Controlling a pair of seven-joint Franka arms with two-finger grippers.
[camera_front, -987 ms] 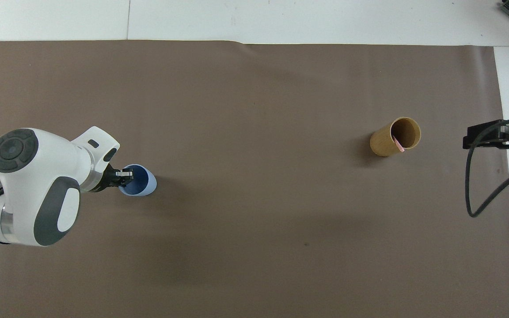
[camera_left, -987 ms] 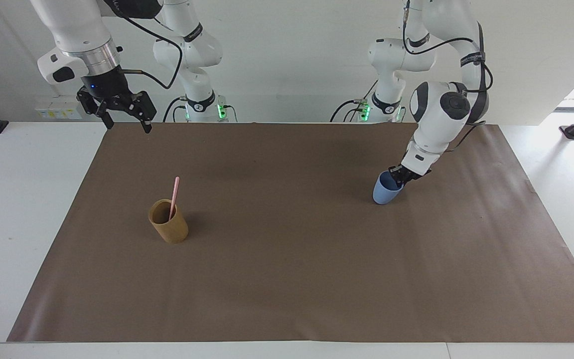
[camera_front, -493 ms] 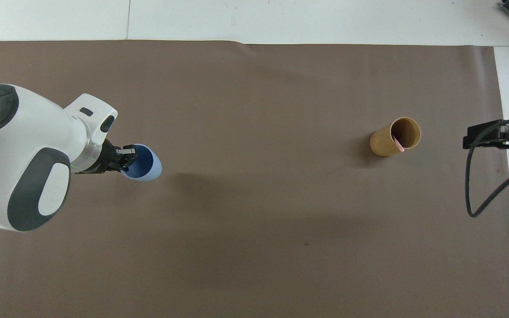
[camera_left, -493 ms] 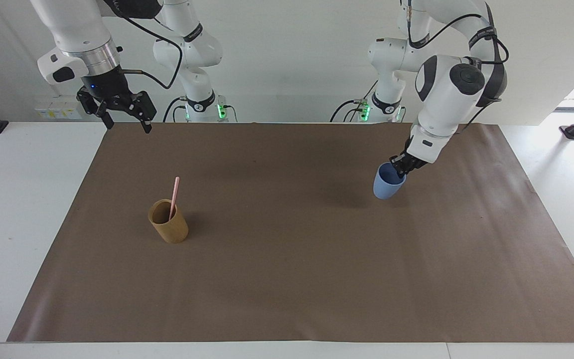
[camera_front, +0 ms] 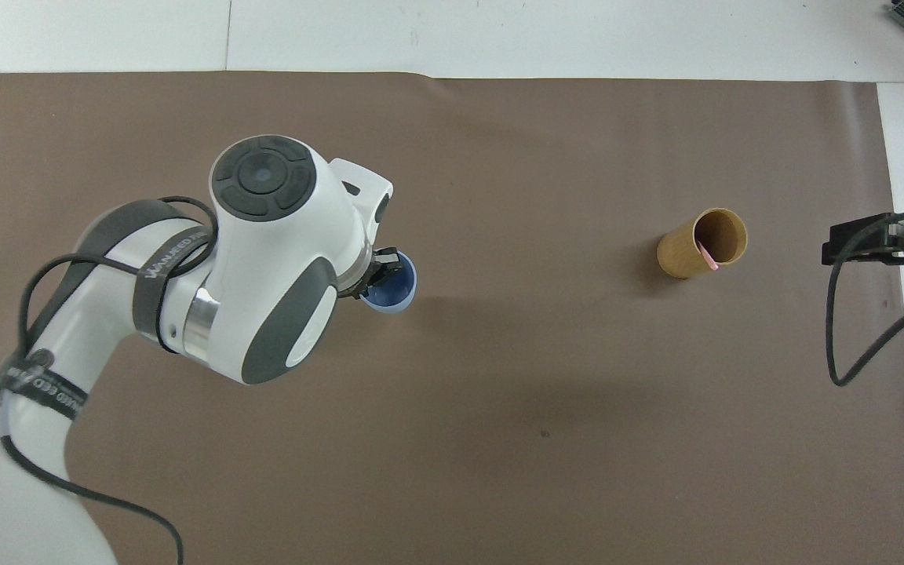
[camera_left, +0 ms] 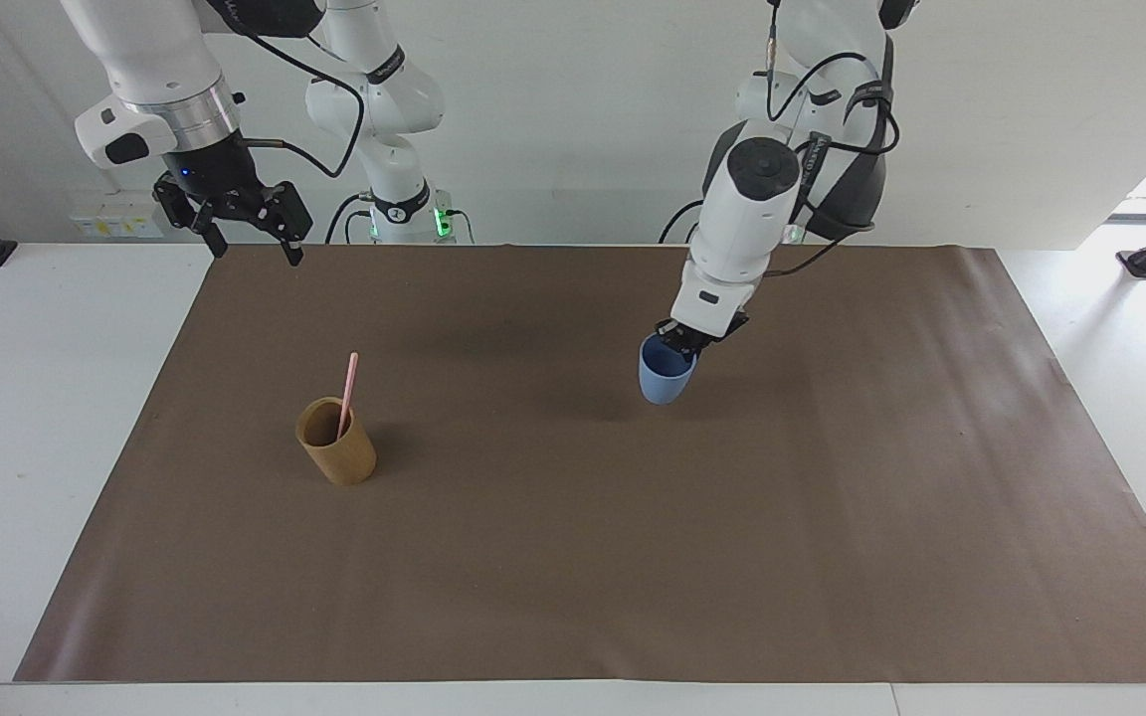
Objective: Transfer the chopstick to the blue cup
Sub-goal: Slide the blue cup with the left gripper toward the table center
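While the chopstick [camera_left: 346, 394] stands leaning in the tan cup [camera_left: 336, 454] toward the right arm's end of the brown mat [camera_left: 573, 557], the blue cup [camera_left: 665, 373] hangs tilted over the mat's middle, pinched at its rim by the closed left gripper [camera_left: 680, 343]; the right gripper [camera_left: 253, 234], fingers spread and holding nothing, waits raised over the mat's right end, well apart from the tan cup

Chopstick [camera_left: 347, 390] in wooden cup [camera_left: 336, 455], on mat [camera_left: 573, 557]
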